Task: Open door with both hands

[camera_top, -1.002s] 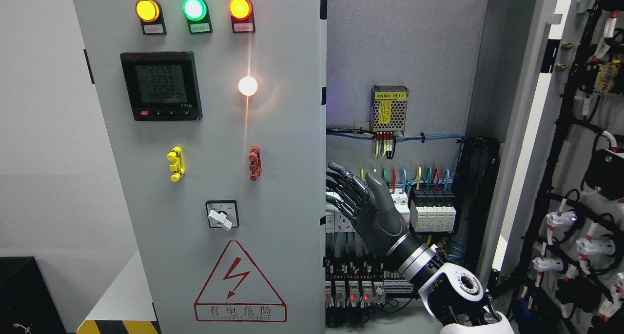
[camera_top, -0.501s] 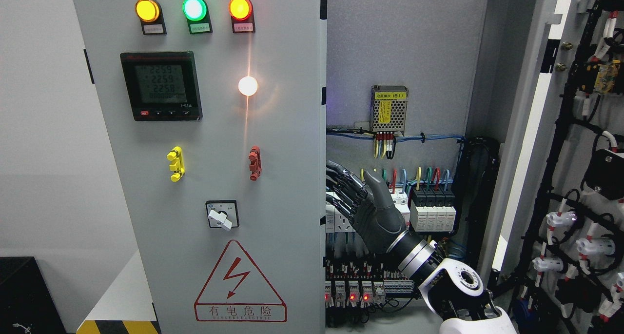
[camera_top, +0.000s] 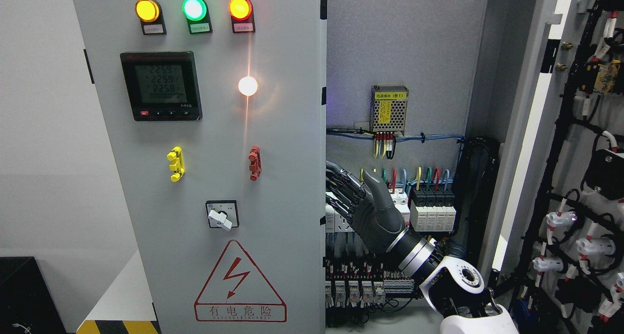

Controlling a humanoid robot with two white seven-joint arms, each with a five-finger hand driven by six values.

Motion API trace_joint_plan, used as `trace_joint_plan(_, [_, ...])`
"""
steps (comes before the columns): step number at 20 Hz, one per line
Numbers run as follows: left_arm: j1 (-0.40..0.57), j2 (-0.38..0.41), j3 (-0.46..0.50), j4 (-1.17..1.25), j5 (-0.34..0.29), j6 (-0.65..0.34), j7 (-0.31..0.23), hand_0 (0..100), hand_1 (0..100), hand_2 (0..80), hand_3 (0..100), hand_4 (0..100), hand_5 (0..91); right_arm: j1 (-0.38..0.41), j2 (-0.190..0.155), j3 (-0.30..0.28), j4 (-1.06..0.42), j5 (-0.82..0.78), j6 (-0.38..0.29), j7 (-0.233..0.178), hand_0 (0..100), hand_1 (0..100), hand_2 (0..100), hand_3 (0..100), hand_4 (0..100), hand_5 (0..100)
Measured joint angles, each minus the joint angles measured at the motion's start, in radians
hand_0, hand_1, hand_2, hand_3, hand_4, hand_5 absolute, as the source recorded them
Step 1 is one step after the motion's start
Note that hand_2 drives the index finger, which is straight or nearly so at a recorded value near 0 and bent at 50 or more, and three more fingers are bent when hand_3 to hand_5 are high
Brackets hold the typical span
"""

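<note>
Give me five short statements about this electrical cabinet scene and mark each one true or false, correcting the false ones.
1. The right robot hand reaches behind the edge of the grey metal left door. True.
2. The right-side grey cabinet door is shut. False: it is swung open, showing the wiring inside.
3. Three round indicator lamps glow at the top of the left door. True.
4. The white rotary switch sits above the black digital meter. False: it sits below it.
5. The left robot hand grips the yellow handle. False: no left hand is visible.

Industrial electrical room, control cabinet, breakers, wiring, warning sign
</note>
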Motion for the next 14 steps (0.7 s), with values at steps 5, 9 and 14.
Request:
trace_joint_plan(5, [0.000, 0.000, 0.000, 0.000, 0.000, 0.000, 0.000, 0, 0, 0.0, 0, 0, 0.0, -0.001, 0.000, -0.001, 0.004, 0.000, 0.001, 0.003, 19, 0, 0, 0, 0, 0])
trace_joint_plan(9, [0.000, 0.000, 0.000, 0.000, 0.000, 0.000, 0.000, 0, 0, 0.0, 0, 0, 0.0, -0.004, 0.000, -0.002, 0.010, 0.000, 0.001, 0.034, 19, 0, 0, 0, 0, 0])
trace_joint_plan(14, [0.000, 0.000, 0.000, 0.000, 0.000, 0.000, 0.000, 0, 0, 0.0, 0, 0, 0.0, -0.009, 0.000, -0.002, 0.020, 0.000, 0.002, 0.050, 19, 0, 0, 0, 0, 0])
